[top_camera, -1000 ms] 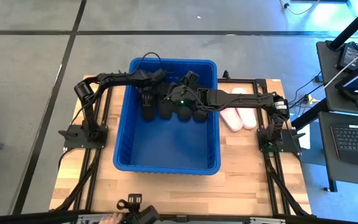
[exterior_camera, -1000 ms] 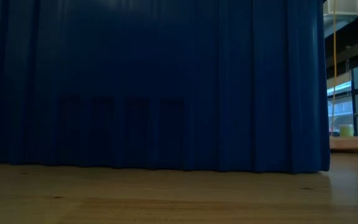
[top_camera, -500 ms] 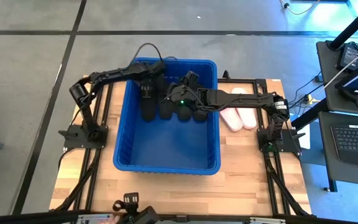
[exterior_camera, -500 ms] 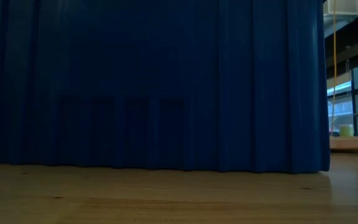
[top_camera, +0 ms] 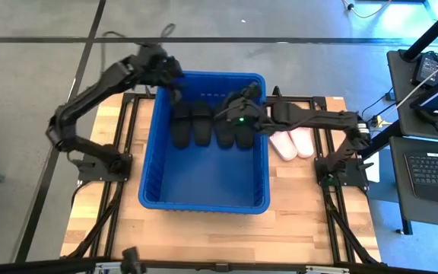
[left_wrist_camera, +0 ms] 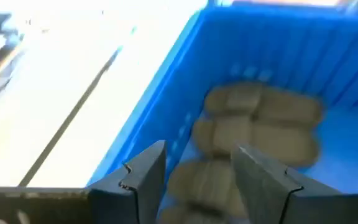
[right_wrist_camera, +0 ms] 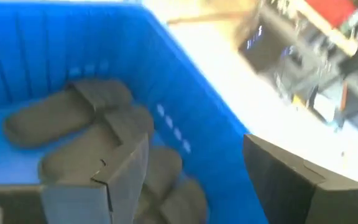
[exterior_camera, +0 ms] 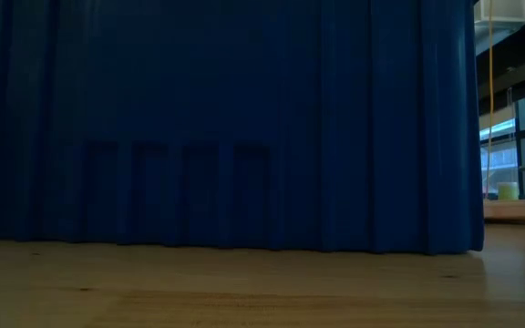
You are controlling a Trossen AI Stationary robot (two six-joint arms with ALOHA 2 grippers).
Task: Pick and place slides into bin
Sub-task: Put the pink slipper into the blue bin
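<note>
Several black slides point(top_camera: 211, 128) lie side by side, soles down, on the floor of the blue bin point(top_camera: 152, 164), in its far half. They also show in the left wrist view point(left_wrist_camera: 260, 124) and the right wrist view point(right_wrist_camera: 73, 115). Two pale pink slides point(top_camera: 293, 143) lie on the table just right of the bin. My left gripper point(top_camera: 176, 90) point(left_wrist_camera: 197, 180) hangs open above the bin's far left corner, with nothing between its fingers. My right gripper point(top_camera: 243, 97) point(right_wrist_camera: 194, 186) is open over the bin's far right part, above the slides and holding nothing.
In the low view the bin's ribbed wall point(exterior_camera: 226, 118) fills nearly the whole picture above the wooden table top point(exterior_camera: 244, 282). The near half of the bin floor point(top_camera: 204, 179) is bare. Desks with a laptop point(top_camera: 432, 164) stand beyond the table's right edge.
My left gripper has risen out of the bin from above the leftmost black slide and drawn back toward the bin's far left corner, its wrist rolling. My right gripper has shifted slightly up and toward the table's right edge. The slides have stayed where they were.
</note>
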